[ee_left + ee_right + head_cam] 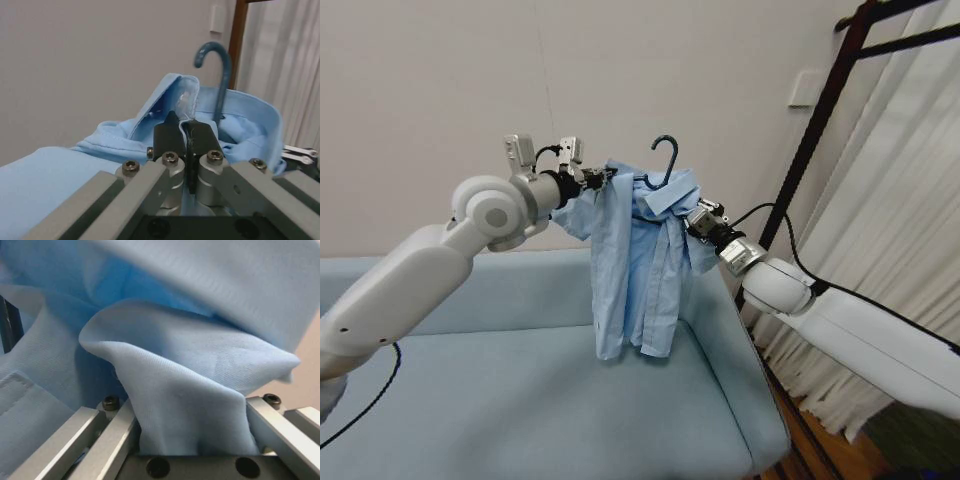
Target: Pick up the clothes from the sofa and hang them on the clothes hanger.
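From the head view, the left fingers are closed on one shoulder of a light-blue cloth shirt. The right fingers are pushed into the opposite shoulder, just below the collar. The shirt hangs in the air between the two arms and touches nothing else. Its body and sleeves drop straight down over the seat of a pale-blue upholstered sofa, toward the sofa's right end and close to its backrest. The hook of a dark-blue plastic hanger stands up out of the collar. A dark metal clothes rack rises beyond the sofa's right end, in front of a pale pleated curtain.

In the left wrist view, the two black pads of the left fingers are pressed together with no gap, and a thin edge of the shirt is nipped between them. The upturned collar sits just past the tips. The hanger's hook curves up behind it, upright.

In the right wrist view, a bunched fold of the shirt rises from between the metal bars of the right fingers. The fold is gathered tight and covers the tips, and the fingers appear closed on it.
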### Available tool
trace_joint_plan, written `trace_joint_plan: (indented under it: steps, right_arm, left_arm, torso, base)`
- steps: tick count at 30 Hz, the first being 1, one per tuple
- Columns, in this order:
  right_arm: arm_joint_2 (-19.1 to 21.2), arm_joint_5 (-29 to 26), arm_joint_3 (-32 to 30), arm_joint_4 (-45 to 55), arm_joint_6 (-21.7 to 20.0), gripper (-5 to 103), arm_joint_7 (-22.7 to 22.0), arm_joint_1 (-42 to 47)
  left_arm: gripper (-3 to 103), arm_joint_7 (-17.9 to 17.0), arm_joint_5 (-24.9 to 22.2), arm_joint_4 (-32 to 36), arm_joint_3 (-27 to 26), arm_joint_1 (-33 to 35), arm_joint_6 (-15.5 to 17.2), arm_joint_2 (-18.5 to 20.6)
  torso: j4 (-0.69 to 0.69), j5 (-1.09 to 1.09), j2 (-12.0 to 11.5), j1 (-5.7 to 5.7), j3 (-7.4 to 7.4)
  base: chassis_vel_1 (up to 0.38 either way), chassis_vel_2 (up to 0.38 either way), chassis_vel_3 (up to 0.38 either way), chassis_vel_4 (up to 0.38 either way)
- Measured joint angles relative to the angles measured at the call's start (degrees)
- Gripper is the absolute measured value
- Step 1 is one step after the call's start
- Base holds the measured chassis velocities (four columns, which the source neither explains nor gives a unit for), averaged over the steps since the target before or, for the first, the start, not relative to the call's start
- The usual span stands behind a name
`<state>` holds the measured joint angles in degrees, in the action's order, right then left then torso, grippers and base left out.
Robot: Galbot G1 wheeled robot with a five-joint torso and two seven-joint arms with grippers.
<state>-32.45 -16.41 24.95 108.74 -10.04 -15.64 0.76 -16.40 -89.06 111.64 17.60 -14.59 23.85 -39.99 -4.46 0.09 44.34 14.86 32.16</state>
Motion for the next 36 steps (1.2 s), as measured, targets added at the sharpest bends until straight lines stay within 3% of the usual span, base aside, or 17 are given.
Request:
trace_joint_plan:
  steps: [6,9,12,14,16,17,19,21,23,27,30,33,35,36]
  right_arm:
    - [-1.84,-2.0,0.04,-1.45,-1.1,10,0.35,-1.46]
    - [-2.18,-2.34,0.11,-1.78,-1.28,10,0.68,-1.93]
    - [-2.38,-2.48,0.1,-2.37,-1.24,10,2.11,-2.91]
    - [-2.34,-2.5,0.1,-2.34,-1.22,10,2.29,-3.0]
    - [-1.96,-2.53,0.09,-1.78,-1.12,10,3.23,-3.33]
    - [-1.88,-2.53,0.08,-1.54,-1.09,10,3.42,-3.41]
    - [-1.88,-2.53,0.08,-1.44,-1.09,10,3.45,-3.43]
    - [-1.94,-2.57,0.08,-0.79,-1.1,10,3.5,-3.48]
    - [-1.96,-2.58,0.08,-0.62,-1.12,10,3.5,-3.48]
    - [-1.75,-2.63,0.01,0.06,-1.18,10,3.46,-3.47]
    - [-1.55,-2.73,-0.15,0.15,-1.19,10,3.48,-3.47]
    - [-1.54,-2.87,-0.41,0.0,-1.14,10,3.68,-3.52]
    - [-1.81,-2.41,-0.43,-0.37,-0.78,10,3.91,-3.54]
    - [-1.81,-2.41,-0.43,-0.37,-0.78,10,3.91,-3.54]
  left_arm:
    - [0,6.79,4.73,4.17,-0.93,3.17,-3.47,3.49]
    - [0,7.03,5.1,5.68,-2.04,5.05,-3.6,4.44]
    - [0,6.95,8.0,7.88,-4.98,11.27,-3.75,6.54]
    - [0,6.96,8.7,7.88,-5.38,12.23,-3.86,6.8]
    - [0,7.24,12.76,6.8,-7.05,16.69,-4.43,7.76]
    - [6,7.64,14.08,6.24,-7.63,18.36,-4.79,8.06]
    - [6,7.72,14.38,6.11,-7.75,18.72,-4.92,8.13]
    - [22,8.26,16.01,5.62,-9.03,21.73,-5.88,9.12]
    - [22,8.36,16.31,5.78,-9.82,22.82,-5.89,9.65]
    - [43,10.7,16.87,9.23,-17.34,31.33,-5.15,14.57]
    - [48,11.51,16.17,11.0,-20.53,34.75,-5.92,17.51]
    - [65,12.65,12.21,13.26,-24.13,36.06,-8.3,23.39]
    - [71,13.62,7.17,12.85,-25.17,33.91,-9.17,25.83]
    - [71,13.62,7.17,12.85,-25.17,33.91,-9.17,25.83]
  torso:
    - [0.0,-0.01,0.0,0.0,0.0]
    - [0.01,-0.01,0.0,-0.01,0.0]
    - [0.01,-0.01,0.0,0.0,0.0]
    - [0.0,-0.02,0.0,0.0,0.0]
    - [0.0,-0.02,0.0,0.0,0.0]
    - [0.0,-0.03,0.0,0.0,0.0]
    - [0.0,-0.03,0.0,0.0,0.0]
    - [-0.01,-0.02,0.0,0.0,0.0]
    - [-0.01,-0.03,0.0,0.0,0.0]
    - [0.0,-0.02,0.0,0.0,0.0]
    - [0.02,-0.04,0.0,0.0,0.0]
    - [0.01,-0.01,0.0,-0.01,0.0]
    - [-0.01,-0.01,0.0,-0.01,0.0]
    - [-0.01,-0.01,0.0,-0.01,0.0]
  base:
    - [0.0,0.0,0.0,0.0]
    - [0.0,0.0,0.0,0.0]
    - [0.0,0.0,0.0,0.0]
    - [0.0,0.0,0.0,0.0]
    - [0.0,0.0,0.0,0.0]
    - [0.0,0.0,0.0,0.0]
    - [0.0,0.0,0.0,0.0]
    - [0.0,0.0,0.0,0.0]
    - [0.0,0.0,0.0,0.0]
    - [0.0,0.0,0.0,0.0]
    - [0.0,0.0,0.0,0.0]
    - [0.0,0.0,0.0,0.0]
    - [0.0,0.0,0.0,0.0]
    - [0.0,0.0,0.0,0.0]
